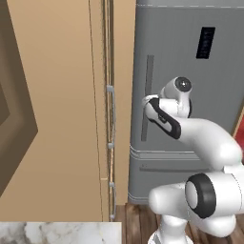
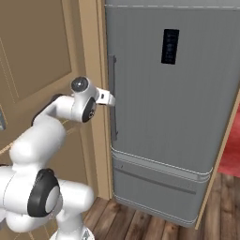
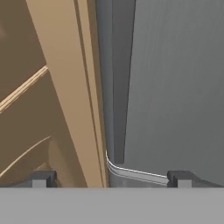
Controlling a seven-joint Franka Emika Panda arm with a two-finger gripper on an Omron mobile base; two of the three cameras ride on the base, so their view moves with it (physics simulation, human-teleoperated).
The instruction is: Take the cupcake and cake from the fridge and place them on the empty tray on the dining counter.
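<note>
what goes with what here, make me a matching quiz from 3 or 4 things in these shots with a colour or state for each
Things:
1. fridge
2. pincer
3. fridge handle
4. floor

Colours or states:
A. brown wood planks
B. open, at the handle
C. grey, door shut
D. long, vertical, dark bar

Pairs: 1-C, 2-B, 3-D, 4-A

Tan wooden cabinet (image 1: 62, 109) — tall, panelled; wood-plank floor (image 2: 140, 220) below.
</note>
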